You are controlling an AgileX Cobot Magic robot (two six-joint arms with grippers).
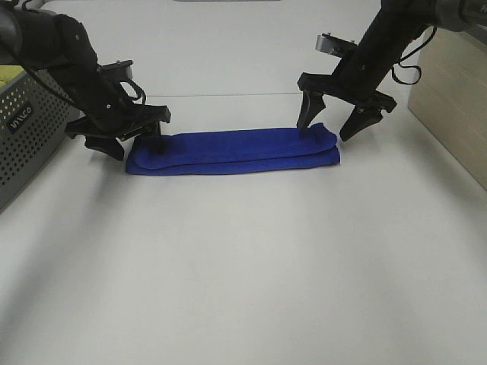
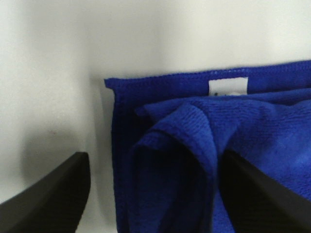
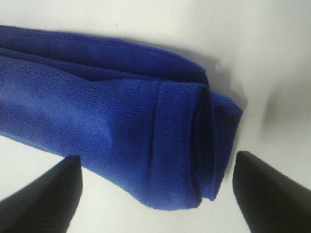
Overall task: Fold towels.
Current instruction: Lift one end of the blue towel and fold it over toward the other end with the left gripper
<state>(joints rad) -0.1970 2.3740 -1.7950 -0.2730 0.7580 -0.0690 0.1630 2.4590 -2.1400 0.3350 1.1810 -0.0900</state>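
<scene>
1. The blue towel is seen folded into a long, narrow strip, laid flat on the white table towards its far side, running left to right between the two arms.
2. A small white tag is shown on the stitched edge of the towel's left end in the left wrist view, where an upper layer is bunched into a loose fold.
3. At the right end, the stacked layers are seen edge-on in the right wrist view.
4. The left gripper is held low over the left end, its jaws spread apart on either side of the cloth, with nothing clamped.
5. The right gripper is held over the right end, also spread wide; one finger is placed at the towel's upper edge, the other beyond its end.
6. A grey perforated basket stands at the table's left edge, well apart from the towel.
</scene>
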